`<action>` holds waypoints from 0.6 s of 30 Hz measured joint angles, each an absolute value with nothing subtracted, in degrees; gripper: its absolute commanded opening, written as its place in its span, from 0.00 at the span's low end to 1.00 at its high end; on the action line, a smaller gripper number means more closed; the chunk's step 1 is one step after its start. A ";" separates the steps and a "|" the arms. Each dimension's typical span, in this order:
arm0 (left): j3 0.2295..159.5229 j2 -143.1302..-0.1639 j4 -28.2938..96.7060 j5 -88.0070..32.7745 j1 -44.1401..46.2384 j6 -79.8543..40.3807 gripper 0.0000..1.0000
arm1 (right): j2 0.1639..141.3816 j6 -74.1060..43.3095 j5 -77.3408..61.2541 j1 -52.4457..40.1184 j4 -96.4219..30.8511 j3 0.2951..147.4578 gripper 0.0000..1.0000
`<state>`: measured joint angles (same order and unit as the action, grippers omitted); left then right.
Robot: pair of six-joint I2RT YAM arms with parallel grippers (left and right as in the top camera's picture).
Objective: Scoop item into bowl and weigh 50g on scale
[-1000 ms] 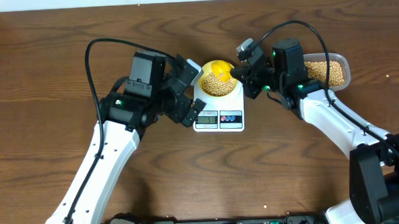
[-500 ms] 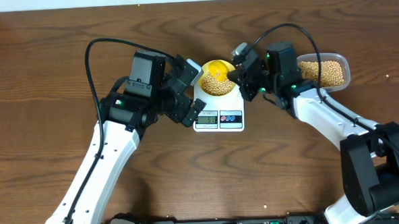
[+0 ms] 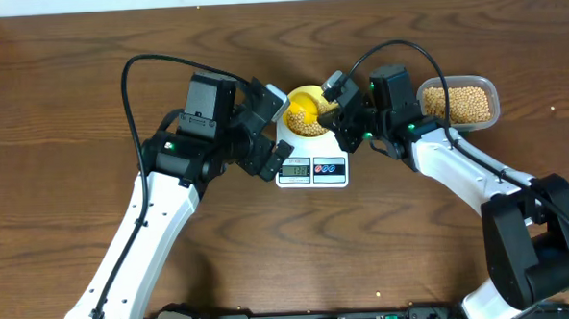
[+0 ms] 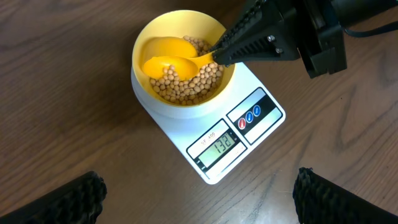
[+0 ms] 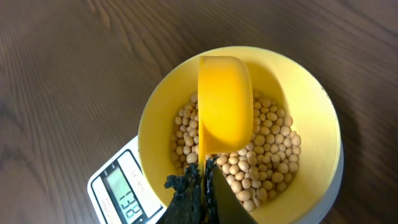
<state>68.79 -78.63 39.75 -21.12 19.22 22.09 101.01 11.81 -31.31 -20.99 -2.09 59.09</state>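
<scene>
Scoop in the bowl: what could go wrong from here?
1. The right gripper pinches the scoop by its handle end inside the bowl; a sideways pull could shove the bowl across the scale.
2. The beans already lie deep in the bowl; another scoop may overshoot the target.

A three-digit reading is shown on the LCD display (image 4: 222,144) of the scale (image 4: 186,132). From the left wrist view a 1 and a 3 are made out clearly, and the last digit is probably a 2. From the right wrist view the same display (image 5: 127,198) is seen turned sideways: 1 and 3 again, the last digit not settled. A line of small print (image 4: 210,135) above the display is too fine to be read, as are the white marks on the three buttons (image 4: 250,116).
</scene>
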 measured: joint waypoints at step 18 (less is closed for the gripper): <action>68.79 -78.63 39.75 -21.12 19.22 22.09 0.98 | 101.01 3.55 -42.13 -15.84 -2.31 59.09 0.01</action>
<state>68.79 -78.63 39.75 -21.12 19.22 22.09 101.01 3.55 -42.13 -15.84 -2.31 59.09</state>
